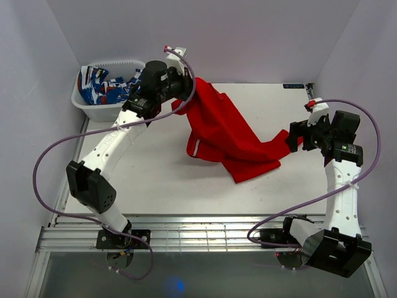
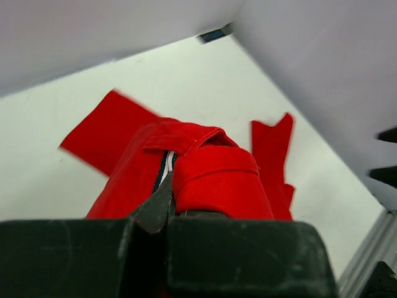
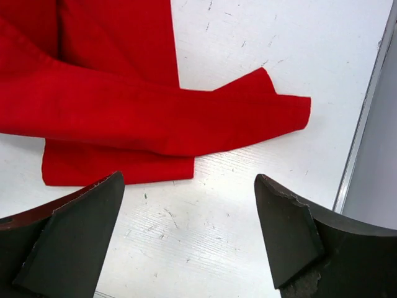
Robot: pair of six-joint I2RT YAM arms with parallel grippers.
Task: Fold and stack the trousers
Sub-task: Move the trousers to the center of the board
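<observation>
Spreading-out stage: the red trousers are being held by the waistband, raised over the table, in the clamped-shut left gripper, while the wide-open, empty right gripper is being poised beside the leg hem, probably the next thing to be pinched.

Scuffed white table mid-frame; plain pale walls above and flanking; slotted metal rail below.

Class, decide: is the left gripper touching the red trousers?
Touching. The left wrist view shows the left gripper clamped shut on the trousers.
</observation>
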